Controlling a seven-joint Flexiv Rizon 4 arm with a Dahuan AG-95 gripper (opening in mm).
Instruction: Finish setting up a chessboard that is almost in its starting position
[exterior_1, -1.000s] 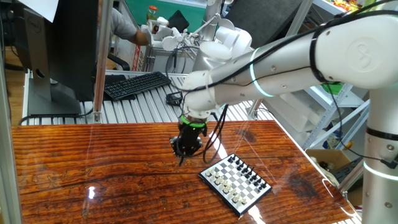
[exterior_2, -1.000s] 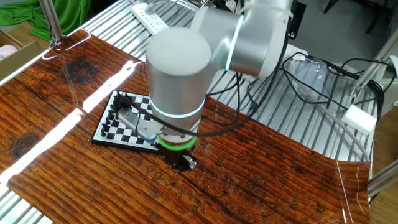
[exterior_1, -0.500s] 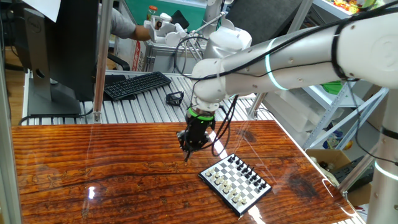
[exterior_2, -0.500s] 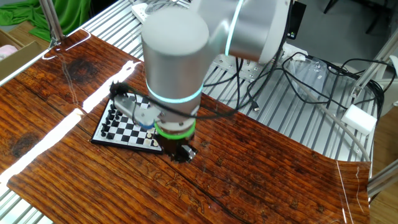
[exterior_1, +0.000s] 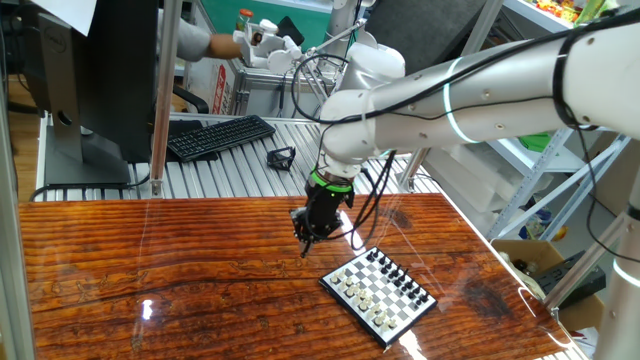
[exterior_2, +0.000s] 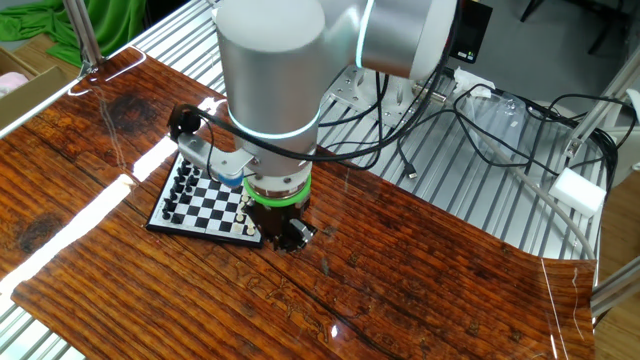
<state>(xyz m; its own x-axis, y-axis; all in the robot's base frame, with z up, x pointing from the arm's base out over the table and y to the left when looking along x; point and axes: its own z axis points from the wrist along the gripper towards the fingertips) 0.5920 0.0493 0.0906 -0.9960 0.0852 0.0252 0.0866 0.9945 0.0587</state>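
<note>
The chessboard (exterior_1: 378, 292) is a small black-and-white checkered board lying at an angle on the wooden table (exterior_1: 150, 280), with rows of tiny black and white pieces along two sides. In the other fixed view the chessboard (exterior_2: 203, 205) is partly hidden behind the arm's wrist. My gripper (exterior_1: 305, 243) points down about a hand's width above the wood, a short way left of the board's far-left corner. Its dark fingers are shut. They are too small to show whether a piece sits between them. In the other fixed view the gripper (exterior_2: 291, 239) hangs right beside the board's corner.
A black keyboard (exterior_1: 218, 136) and a monitor (exterior_1: 95, 80) stand on the metal slatted bench behind the table. An upright post (exterior_1: 165, 95) rises at the table's back edge. A person's arm (exterior_1: 212, 45) reaches in at the back. Loose cables (exterior_2: 480, 130) lie on the slats.
The arm has risen a little, carrying the shut gripper up and slightly sideways. The board and its pieces have not moved.
</note>
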